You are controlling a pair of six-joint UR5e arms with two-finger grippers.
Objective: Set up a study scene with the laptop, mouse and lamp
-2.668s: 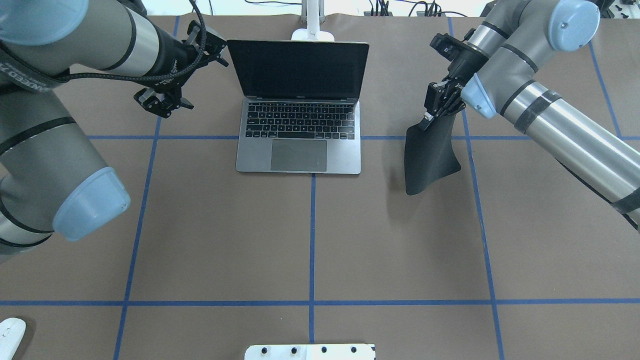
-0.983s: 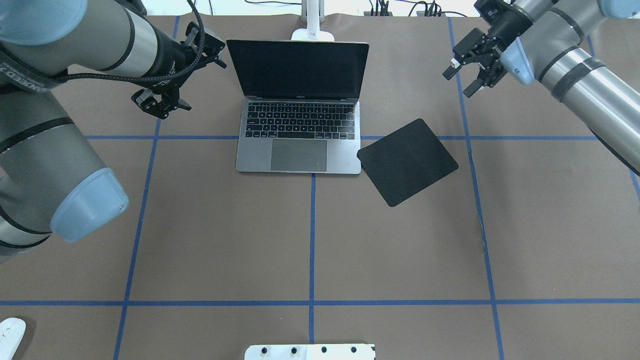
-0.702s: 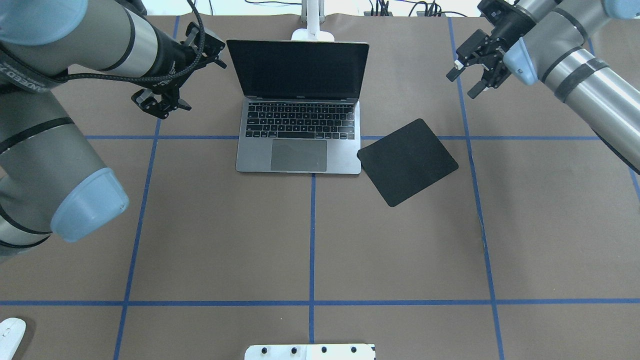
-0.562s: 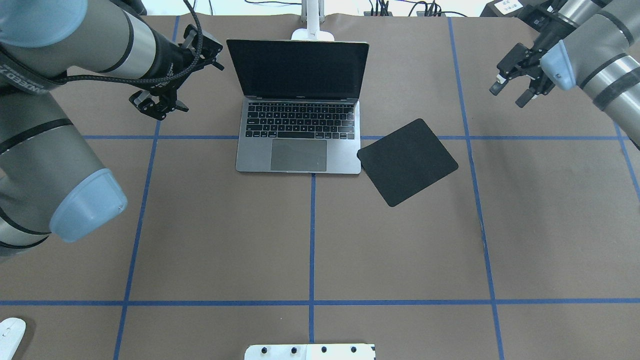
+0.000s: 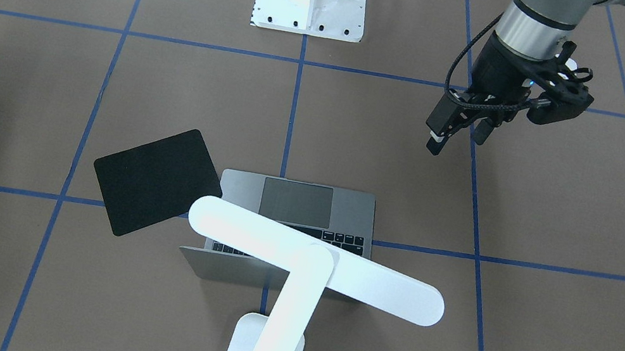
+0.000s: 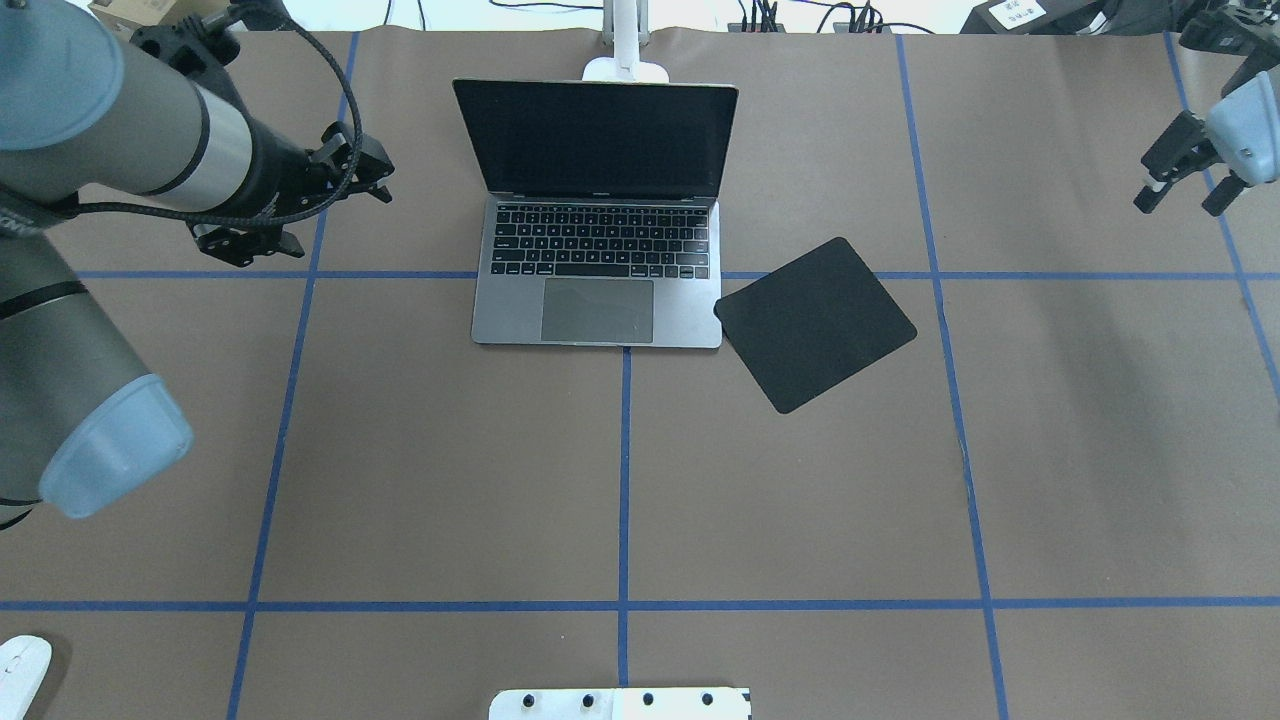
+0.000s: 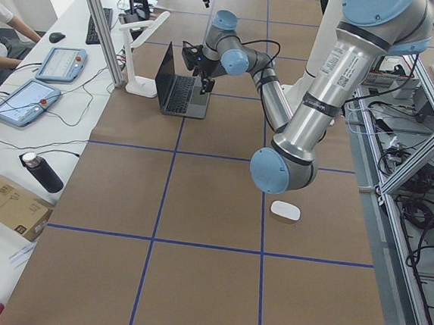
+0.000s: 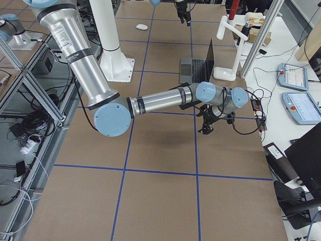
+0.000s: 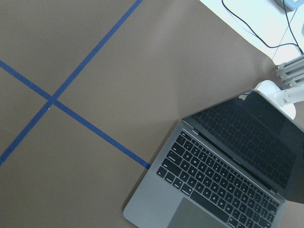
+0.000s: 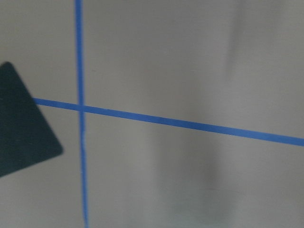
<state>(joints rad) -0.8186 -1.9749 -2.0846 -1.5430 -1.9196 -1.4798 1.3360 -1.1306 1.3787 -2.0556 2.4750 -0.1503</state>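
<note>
Overhead exterior view: nearest, at the 7 o'clock corner of the table [image 6: 450,480], the mouse [image 6: 20,668] was seen lying flat, well apart from everything else. Farther in, the black mat [image 6: 815,322] was found askew at 3 o'clock of the laptop [image 6: 598,300], one corner touching or just beside the laptop's front corner. The laptop was stood open toward 12 o'clock, with the lamp [image 5: 314,269] just behind it.

The left gripper [image 5: 457,140] was held spread and empty at 9 o'clock of the laptop. The right gripper [image 6: 1178,203] was likewise spread and empty at the 2 o'clock edge.

Fetching the mouse was judged the step in hand. It would best be approached from above, pinched across its narrow sides, and set squarely on the mat.

No container was seen.
</note>
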